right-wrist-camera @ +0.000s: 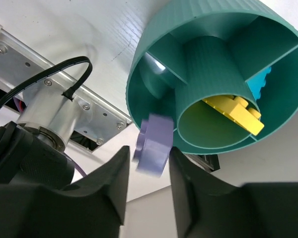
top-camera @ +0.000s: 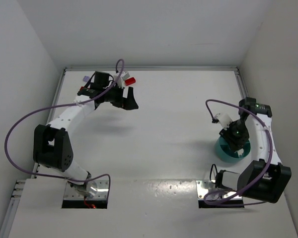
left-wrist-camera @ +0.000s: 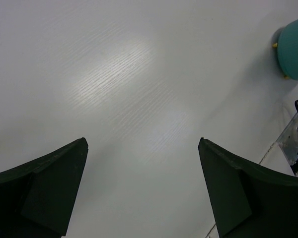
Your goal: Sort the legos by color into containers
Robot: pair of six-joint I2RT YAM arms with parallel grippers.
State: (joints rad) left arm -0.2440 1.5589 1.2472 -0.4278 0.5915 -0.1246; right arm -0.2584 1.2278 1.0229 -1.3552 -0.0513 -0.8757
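From above, the teal dish (top-camera: 221, 150) sits at the near right of the counter (top-camera: 164, 144), just beside the right arm's base plate. The right jaws hang directly over the dish, and the wrist hides both their opening and most of the dish. The left jaws are at the far left of the counter, well apart from the dish, with their dark fingers (top-camera: 132, 99) spread. A red lego (top-camera: 130, 80) lies just beyond them by the back edge, and a loose pale-purple lego (top-camera: 85, 78) lies on the other side of that wrist. In the left wrist view the left jaws stand wide, each finger (left-wrist-camera: 49, 183) at its own lower corner, with only bare counter between them and nothing touched. The dish (left-wrist-camera: 295, 47) shows from outside at the upper right, cut off by the frame edge. Two yellow specks (left-wrist-camera: 275, 44) at its wall are too small to make out. In the right wrist view the right jaws are narrow, their fingers (right-wrist-camera: 104, 183) opening around a lilac lego (right-wrist-camera: 151, 146). This brick overlaps the dish's near rim (right-wrist-camera: 139, 84), though whether it touches the rim cannot be told. The central ring holds yellow legos (right-wrist-camera: 236, 111), and a cyan lego (right-wrist-camera: 258, 84) sits in an outer compartment, partly hidden by a dividing wall.
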